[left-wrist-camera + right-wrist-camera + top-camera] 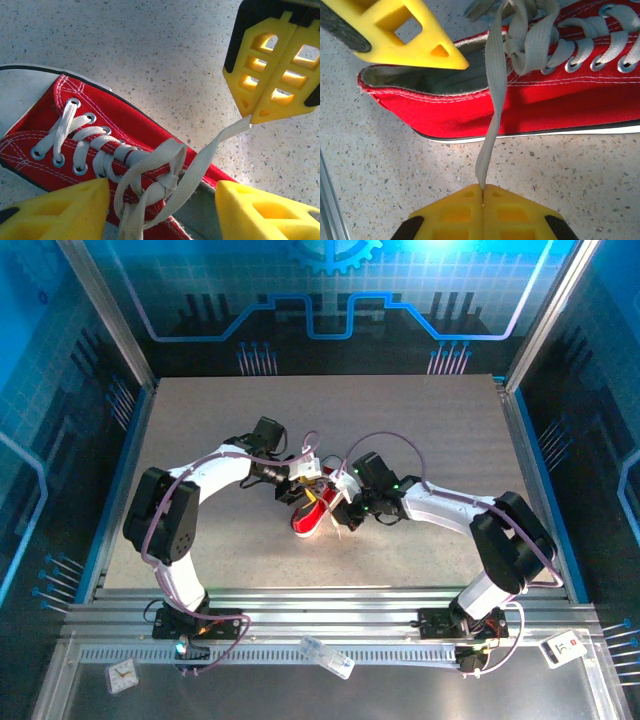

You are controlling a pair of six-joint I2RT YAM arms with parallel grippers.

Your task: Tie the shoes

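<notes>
Tension counts now: right gripper [482,192], just beside the sneaker [530,105] lying on the table [385,165], is clenched on a lace [491,125] end; draw it steadily away. Beyond, over the sneaker's tongue, left gripper [160,195] stands released astride the half-knot [169,181].

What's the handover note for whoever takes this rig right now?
Left gripper: open, fingers either side of the laces at the shoe's opening.
Right gripper: shut on one lace, held out to the side.
Sneaker: on the table, between the arms.
Done: first knot looks crossed.
Left: no finished bow visible; form and tighten it.
</notes>
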